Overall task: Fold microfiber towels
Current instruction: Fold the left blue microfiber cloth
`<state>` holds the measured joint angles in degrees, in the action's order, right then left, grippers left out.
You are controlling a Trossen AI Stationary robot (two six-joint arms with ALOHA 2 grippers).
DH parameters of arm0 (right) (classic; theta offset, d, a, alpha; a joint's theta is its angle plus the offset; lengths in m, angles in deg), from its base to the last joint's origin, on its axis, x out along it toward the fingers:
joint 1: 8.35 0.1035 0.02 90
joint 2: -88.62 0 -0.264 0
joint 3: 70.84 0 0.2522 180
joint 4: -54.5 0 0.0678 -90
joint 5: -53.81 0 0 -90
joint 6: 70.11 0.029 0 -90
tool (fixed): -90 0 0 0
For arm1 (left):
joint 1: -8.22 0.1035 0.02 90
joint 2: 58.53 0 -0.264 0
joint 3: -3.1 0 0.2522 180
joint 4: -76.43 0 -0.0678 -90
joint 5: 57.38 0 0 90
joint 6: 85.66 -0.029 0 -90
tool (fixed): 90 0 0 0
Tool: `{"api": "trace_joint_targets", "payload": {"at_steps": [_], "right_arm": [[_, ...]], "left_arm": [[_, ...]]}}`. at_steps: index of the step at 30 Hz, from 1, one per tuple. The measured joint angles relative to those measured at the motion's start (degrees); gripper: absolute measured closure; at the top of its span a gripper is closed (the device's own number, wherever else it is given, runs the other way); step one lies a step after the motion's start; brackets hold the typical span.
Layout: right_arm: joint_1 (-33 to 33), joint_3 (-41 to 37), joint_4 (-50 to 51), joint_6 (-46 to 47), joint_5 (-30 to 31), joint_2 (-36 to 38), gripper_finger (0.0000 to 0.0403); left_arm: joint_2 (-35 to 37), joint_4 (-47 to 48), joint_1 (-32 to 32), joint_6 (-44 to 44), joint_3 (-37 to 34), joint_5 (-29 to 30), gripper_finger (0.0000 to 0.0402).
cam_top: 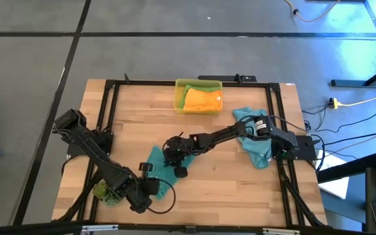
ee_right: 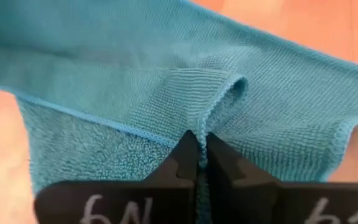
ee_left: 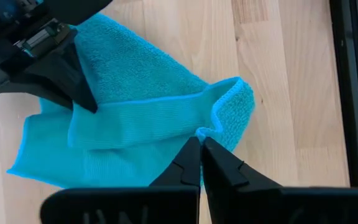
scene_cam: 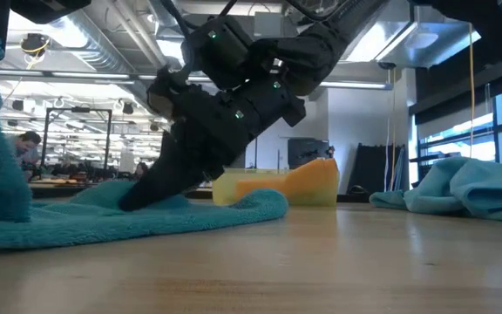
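A: Item one, left gripper [ee_left: 201, 146]?
B: Fingers pressed together, pinching a folded edge of the teal towel [ee_left: 142, 118]. The left wrist view alone shows this pinch; from above the gripper [cam_top: 150, 186] sits at the towel's near end [cam_top: 156, 163], near the table's front edge.

A: Item two, right gripper [ee_right: 201, 149]?
B: Fingers closed on a ridge of the same teal towel [ee_right: 166, 87], per the right wrist view. The high view places it [cam_top: 175, 156] mid-table.

A: Towels, counted?
B: Five from above: this teal one; a second teal one [cam_top: 256, 140], crumpled under the right arm at the table's right side; an orange one and a green one inside the yellow bin [cam_top: 179, 91]; another green one [cam_top: 106, 191] bunched under the left arm.

A: Low view?
B: Shows the flat teal towel [scene_cam: 129, 218], bin [scene_cam: 225, 187] and crumpled one [scene_cam: 460, 192]; green not seen.
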<state>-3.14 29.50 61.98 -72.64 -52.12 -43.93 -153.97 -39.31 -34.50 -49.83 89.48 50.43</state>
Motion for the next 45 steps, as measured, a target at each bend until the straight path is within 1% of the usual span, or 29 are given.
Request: {"api": "trace_joint_targets", "payload": {"at_steps": [2,4,7,11,17,18,20,23,25,27,31,39,42,45], "right_arm": [[0.0,0.8,0.0,0.7,-0.3,0.0,0.0392],[0.0,2.2,0.8,0.8,-0.4,0.0,0.0386],[0.0,4.5,4.3,0.7,-0.7,0.2,0.0387],[0.0,7.6,8.8,0.5,-3.2,1.4,0.0395],[0.0,7.7,14.0,-0.1,-3.2,3.8,0.0396],[0.0,7.7,15.6,-0.1,-2.5,4.2,0.0395],[0.0,7.9,18.2,-0.5,0.8,4.5,0.039],[-0.2,7.7,26.2,-1.5,6.2,4.6,0.0389],[-0.2,7.7,30.0,-2.3,7.7,4.6,0.0392],[-0.2,7.7,32.0,-2.3,7.9,4.6,0.0394],[0.3,7.7,32.3,-2.3,7.9,4.8,0.0391],[0.3,7.7,32.1,-1.6,7.6,6.4,0.0374],[0.3,7.7,32.1,-1.7,7.3,6.5,0.0357],[0.7,7.7,33.5,-2.4,7.3,6.5,0.0329]], "left_arm": [[0.0,0.0,0.0,0.0,0.0,0.0,0.0401],[0.0,0.0,0.0,-0.1,0.0,0.0,0.0401],[0.0,0.1,0.0,-0.2,0.0,0.0,0.0401],[0.0,0.8,-0.1,-0.2,0.0,0.0,0.0401],[0.0,1.8,-0.6,-0.1,0.0,0.6,0.0401],[0.0,1.9,-0.7,-0.1,0.0,0.8,0.0401],[0.0,1.9,-0.9,-0.1,0.0,1.0,0.0401],[0.0,1.8,-0.9,0.0,0.0,1.5,0.0401],[0.0,1.6,-1.0,0.1,0.0,3.1,0.0401],[0.0,1.3,-1.0,0.1,0.0,4.7,0.0401],[0.0,1.3,-1.0,0.0,0.0,7.1,0.0401],[0.0,1.3,-1.0,0.0,0.0,7.3,0.0402],[0.0,1.3,-1.0,0.0,0.0,7.3,0.0402],[0.0,1.3,-1.0,0.1,0.0,7.3,0.0402]]}}
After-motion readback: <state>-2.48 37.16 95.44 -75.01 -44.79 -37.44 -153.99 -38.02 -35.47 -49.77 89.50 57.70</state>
